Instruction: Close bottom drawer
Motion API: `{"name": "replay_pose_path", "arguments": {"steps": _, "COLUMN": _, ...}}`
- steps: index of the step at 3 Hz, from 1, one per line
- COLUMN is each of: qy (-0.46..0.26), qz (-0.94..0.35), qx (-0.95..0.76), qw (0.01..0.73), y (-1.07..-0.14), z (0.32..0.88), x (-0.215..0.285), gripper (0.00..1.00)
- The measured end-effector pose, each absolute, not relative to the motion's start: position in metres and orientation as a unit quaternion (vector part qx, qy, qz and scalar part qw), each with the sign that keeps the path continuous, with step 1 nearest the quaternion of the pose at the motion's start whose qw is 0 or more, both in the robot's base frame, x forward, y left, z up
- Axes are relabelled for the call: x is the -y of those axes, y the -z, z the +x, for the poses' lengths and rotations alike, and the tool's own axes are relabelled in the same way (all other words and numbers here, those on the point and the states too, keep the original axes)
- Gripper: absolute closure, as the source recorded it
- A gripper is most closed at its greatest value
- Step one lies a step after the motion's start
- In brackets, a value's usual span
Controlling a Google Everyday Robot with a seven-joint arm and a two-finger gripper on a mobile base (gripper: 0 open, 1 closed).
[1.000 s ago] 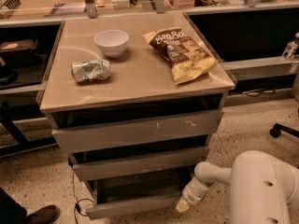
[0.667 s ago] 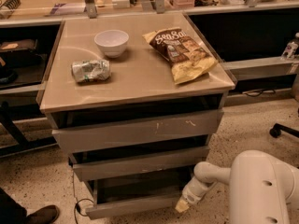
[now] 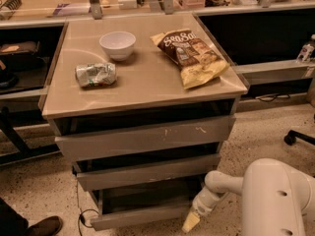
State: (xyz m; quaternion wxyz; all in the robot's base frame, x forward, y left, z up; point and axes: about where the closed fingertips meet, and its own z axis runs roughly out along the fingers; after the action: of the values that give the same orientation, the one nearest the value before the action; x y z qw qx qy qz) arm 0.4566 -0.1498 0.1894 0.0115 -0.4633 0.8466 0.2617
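Observation:
The bottom drawer [image 3: 140, 213] is the lowest, narrowest grey tray of the cabinet. It stands pulled out, its plain flat front near the floor. Above it are the mid-width drawer front [image 3: 147, 172] and the widest front with white scratches [image 3: 142, 137], both also slightly out. My gripper [image 3: 191, 222] hangs at the end of the white arm [image 3: 221, 183], low down, right at the right end of the bottom drawer's front; whether it touches is unclear.
On the cabinet top [image 3: 142, 85] lie a white bowl [image 3: 117, 44], a crushed can [image 3: 95, 74] and a chip bag [image 3: 193, 55]. A shoe [image 3: 42, 226] is at lower left, a cable [image 3: 81, 215] by the drawer, a chair base [image 3: 298, 136] right.

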Motion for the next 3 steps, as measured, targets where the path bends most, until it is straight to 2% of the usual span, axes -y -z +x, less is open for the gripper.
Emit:
{"name": "replay_pose_path", "arguments": {"steps": 2, "qy": -0.262, "qz": -0.463, "qx": -0.847, "qw": 0.011, "y": -0.1894, "z": 0.4565, "x": 0.1498, "gripper": 0.0}}
{"name": "replay_pose_path", "arguments": {"steps": 3, "qy": -0.262, "qz": -0.463, "qx": -0.847, "qw": 0.011, "y": -0.1894, "z": 0.4564, "x": 0.1497, "gripper": 0.19}}
